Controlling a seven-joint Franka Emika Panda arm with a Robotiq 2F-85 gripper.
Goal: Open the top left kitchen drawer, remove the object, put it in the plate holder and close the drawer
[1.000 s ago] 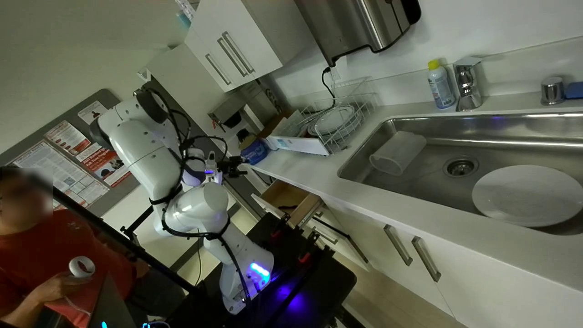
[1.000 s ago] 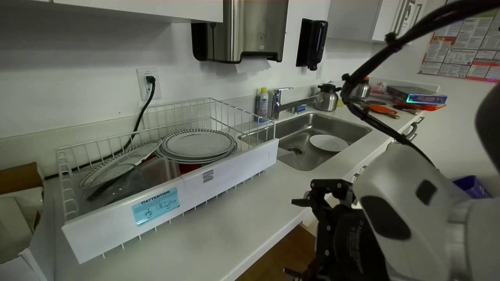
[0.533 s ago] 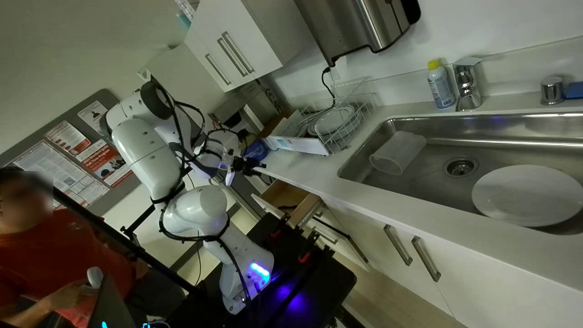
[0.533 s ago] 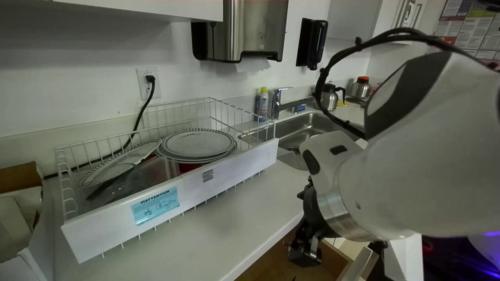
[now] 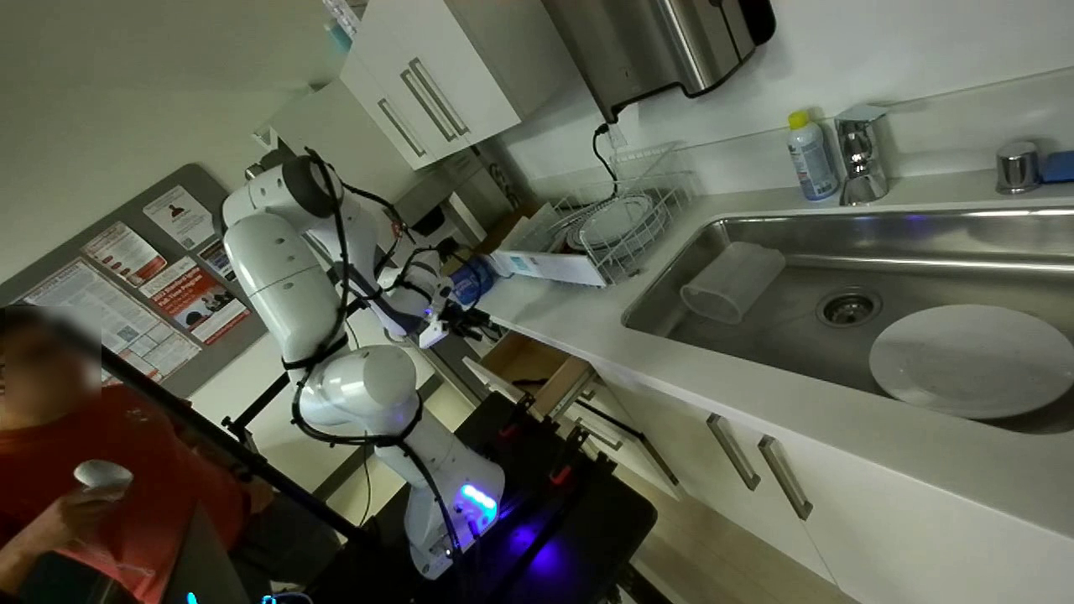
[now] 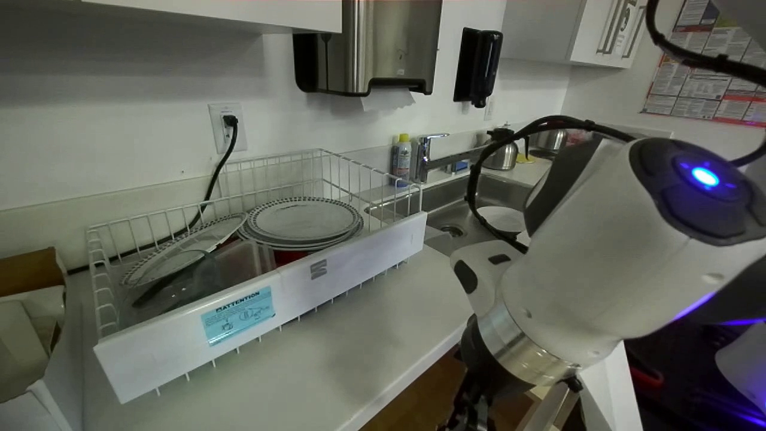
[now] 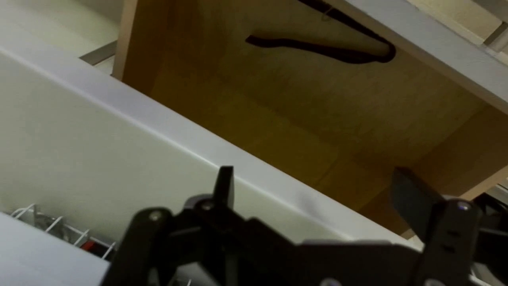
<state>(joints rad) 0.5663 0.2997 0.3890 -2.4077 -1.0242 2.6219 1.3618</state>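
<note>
**At the pulled-out, wood-lined, white-fronted drawer [image 7: 317, 119], your black two-fingered gripper [image 7: 314, 170] stands wide and holds nothing**

Across the drawer's counter-side edge, your wrist view shows the gripper's fingers [image 7: 225, 182] spread well apart with bare space between them. One tip shows against the off-white counter [image 7: 107, 155], the other against the drawer's brownish inside. How high they hang over the drawer, you cannot tell.

Inside the drawer, near its white front, you can see a thin, dark, bent strip [image 7: 353, 58], doubled back in a narrow loop. It runs out of the wrist view, so you cannot see its full length.

Above the drawer and set back from it on the counter stands your white-panelled wire plate holder [image 6: 359, 260], with a blue printed label [image 6: 238, 314] on its panel. It holds a stack of round white plates [image 6: 302, 218] with dark-patterned rims; a similar tilted plate [image 6: 200, 238] leans beside the stack, and a clear plastic tub [image 6: 239, 266] is in there too.

Along the counter from the drawer you have the rectangular stainless-steel sink [image 5: 780, 352]. A translucent plastic container [image 5: 734, 281] lies on its side at the sink's end nearer the drawer; a large round white plate [image 5: 973, 361] rests farther off.

Well apart from the drawer, across your white jointed arm [image 5: 277, 268], a person in a red shirt [image 5: 168, 486] holds a white item [image 5: 103, 474] too blurred to name.
</note>
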